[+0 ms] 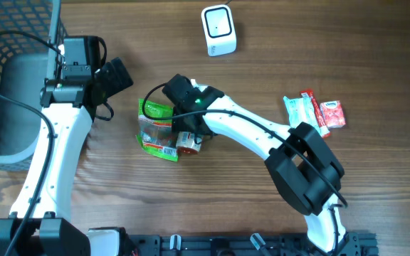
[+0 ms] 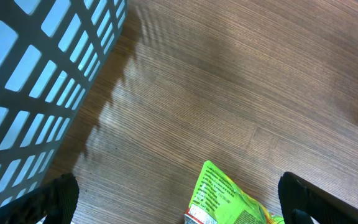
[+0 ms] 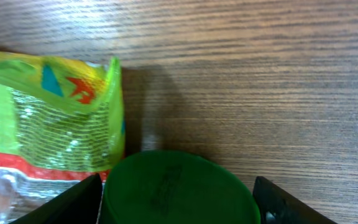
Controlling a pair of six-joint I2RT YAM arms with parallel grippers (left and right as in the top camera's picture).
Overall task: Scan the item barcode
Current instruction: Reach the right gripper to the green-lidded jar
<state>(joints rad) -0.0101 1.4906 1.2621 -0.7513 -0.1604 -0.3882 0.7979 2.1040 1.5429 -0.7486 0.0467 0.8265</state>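
Table (image 1: 262, 206): left end effector (image 1: 118, 75) gapes wide, empty; right end effector (image 3: 179, 202) straddles green round object (image 3: 178, 180), grip unclear; green packet (image 1: 159, 139) lies on the table, partly hidden under right arm (image 1: 248, 128); barcode unreadable.

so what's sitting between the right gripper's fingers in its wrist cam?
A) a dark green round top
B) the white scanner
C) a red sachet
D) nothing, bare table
A: in the right wrist view a dark green round top fills the gap between the fingers of the right gripper, next to the lime snack bag.
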